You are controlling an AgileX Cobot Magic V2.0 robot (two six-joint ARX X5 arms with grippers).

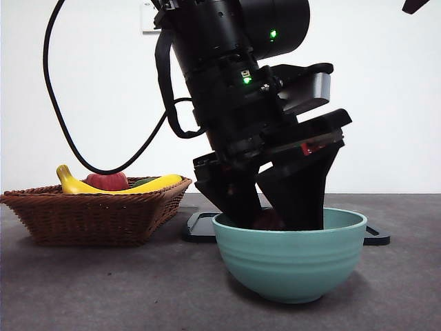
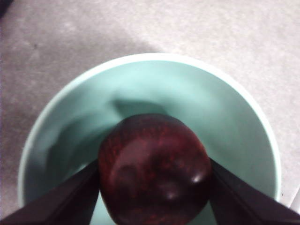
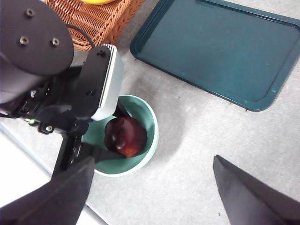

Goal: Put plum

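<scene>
Even, bright indoor light; the white wall (image 1: 386,103) washes pale in the front view; the left wrist view is soft and blurred, with a small glare spot on the plum (image 2: 154,168); the bowl (image 3: 149,123) casts a faint shadow on the counter (image 3: 201,154).

No readable text anywhere, as far as I can see. The big black robot arm housing (image 1: 234,83) has two small green indicator lights and a little red patch near the wrist, but no letters or numbers come through. The glossy mint-green ceramic bowl (image 1: 289,258), brown woven wicker basket (image 1: 96,214) and dark teal plastic tray (image 3: 215,47) are all plain, no labels or brands.
</scene>
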